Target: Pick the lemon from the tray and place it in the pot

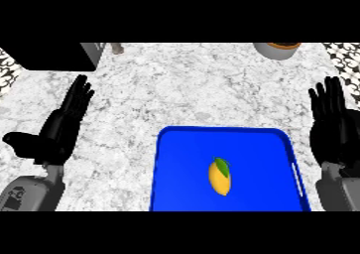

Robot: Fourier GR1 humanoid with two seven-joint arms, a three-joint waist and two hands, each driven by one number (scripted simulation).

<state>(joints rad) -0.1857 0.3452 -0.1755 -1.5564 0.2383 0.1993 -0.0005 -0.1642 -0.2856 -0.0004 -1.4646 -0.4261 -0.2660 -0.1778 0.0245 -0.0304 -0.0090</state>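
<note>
A yellow lemon [219,178] with a green leaf lies in the middle of the blue tray [175,168], which sits on the marble counter at the lower centre. The grey pot [277,49] shows only partly at the top right edge, far beyond the tray. My left hand [62,126] rests open at the left, fingers straight and pointing up, well apart from the tray. My right hand [336,124] rests open at the right, just beyond the tray's right rim, holding nothing.
A black appliance [50,55] fills the top left corner, with a small brown object [117,48] beside it. Patterned floor tiles [7,74] show at both upper sides. White marble counter [190,89] stretches between the tray and the pot.
</note>
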